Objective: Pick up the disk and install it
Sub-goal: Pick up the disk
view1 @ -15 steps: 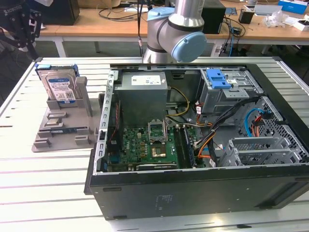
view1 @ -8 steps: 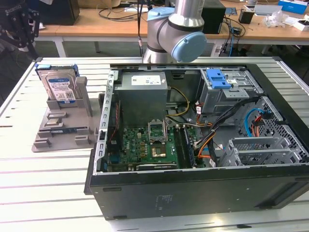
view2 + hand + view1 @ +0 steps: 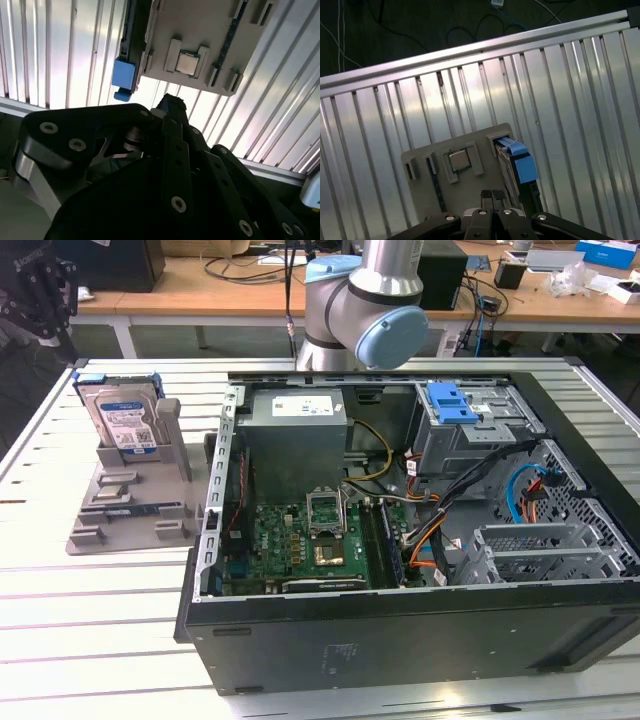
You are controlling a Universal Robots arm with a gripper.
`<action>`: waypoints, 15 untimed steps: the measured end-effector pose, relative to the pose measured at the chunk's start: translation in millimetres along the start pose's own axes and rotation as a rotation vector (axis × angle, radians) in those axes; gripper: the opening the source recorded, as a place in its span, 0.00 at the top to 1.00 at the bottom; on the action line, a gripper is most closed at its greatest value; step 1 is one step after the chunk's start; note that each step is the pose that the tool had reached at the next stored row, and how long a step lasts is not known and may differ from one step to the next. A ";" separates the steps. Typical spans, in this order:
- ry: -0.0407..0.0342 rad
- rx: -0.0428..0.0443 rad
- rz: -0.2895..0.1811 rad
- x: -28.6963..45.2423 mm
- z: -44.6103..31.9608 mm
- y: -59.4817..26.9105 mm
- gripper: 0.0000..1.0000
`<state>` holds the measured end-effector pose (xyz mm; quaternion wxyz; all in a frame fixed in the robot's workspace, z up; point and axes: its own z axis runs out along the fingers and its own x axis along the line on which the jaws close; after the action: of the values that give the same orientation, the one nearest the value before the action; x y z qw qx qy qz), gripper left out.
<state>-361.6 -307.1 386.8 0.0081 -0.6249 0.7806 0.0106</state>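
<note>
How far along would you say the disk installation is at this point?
Nothing looks done: the disk stands in its grey holder beside the computer case. The gripper hovers over the holder, holding nothing. Picking up and installing are both left.

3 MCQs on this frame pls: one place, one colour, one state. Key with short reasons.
1. Where is the disk?
A) in a person's hand
B) in the grey holder
C) on a shelf

2. What colour is its bracket?
A) red
B) green
C) blue

3. The case is:
A) open, board showing
B) closed
C) wrapped in foil

Key:
1 B: the disk stands upright in the holder, at the exterior view's left of the case.
2 C: blue plastic frames the disk in the exterior view and both wrist views.
3 A: the side panel is off, with the board and cables in plain sight.
</note>
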 end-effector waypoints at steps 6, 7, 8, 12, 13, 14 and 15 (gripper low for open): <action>0.0005 -0.0019 -0.071 0.0 0.0 0.0 0.89; 0.0006 -0.0022 -0.086 0.0 0.0 0.0 0.89; 0.0006 -0.0025 -0.098 0.0 0.0 0.0 0.89; 0.0010 -0.0036 -0.139 0.0 0.0 0.0 0.89; 0.0010 -0.0038 -0.147 0.0 0.0 0.0 0.89; 0.0011 -0.0042 -0.162 0.0 0.0 0.0 0.89; 0.0011 -0.0045 -0.174 0.0 0.0 0.0 0.89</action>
<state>-361.6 -307.1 386.8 0.0072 -0.6904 0.7233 0.0112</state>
